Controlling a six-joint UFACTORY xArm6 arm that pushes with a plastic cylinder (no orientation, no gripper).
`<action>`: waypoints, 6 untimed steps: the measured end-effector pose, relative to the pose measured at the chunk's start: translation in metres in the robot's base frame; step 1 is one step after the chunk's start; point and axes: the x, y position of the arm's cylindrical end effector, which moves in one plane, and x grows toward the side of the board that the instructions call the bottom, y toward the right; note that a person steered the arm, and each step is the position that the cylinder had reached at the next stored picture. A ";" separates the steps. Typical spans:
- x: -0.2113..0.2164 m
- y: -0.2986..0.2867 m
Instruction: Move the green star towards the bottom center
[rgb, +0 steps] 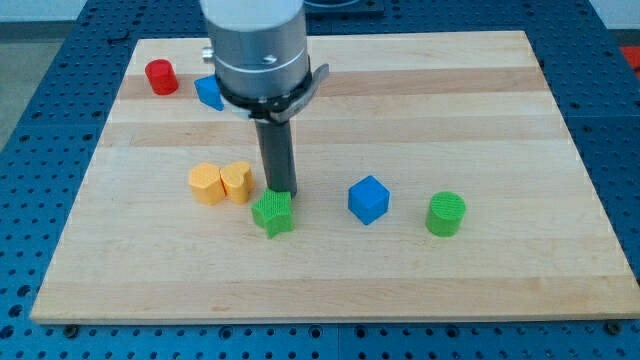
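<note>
The green star (272, 214) lies on the wooden board (330, 280), a little left of the middle and below it. My tip (282, 190) stands right at the star's upper edge, touching or nearly touching it. The dark rod rises from there to the grey arm housing (256, 50) at the view's top.
Two yellow blocks, a hexagon (207, 184) and a heart (237, 181), sit just left of the rod. A blue cube (368, 199) and a green cylinder (445, 214) lie to the right. A red cylinder (160, 76) and a blue block (209, 92) are at top left.
</note>
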 end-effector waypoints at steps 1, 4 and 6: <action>0.028 -0.005; 0.034 -0.077; 0.062 -0.069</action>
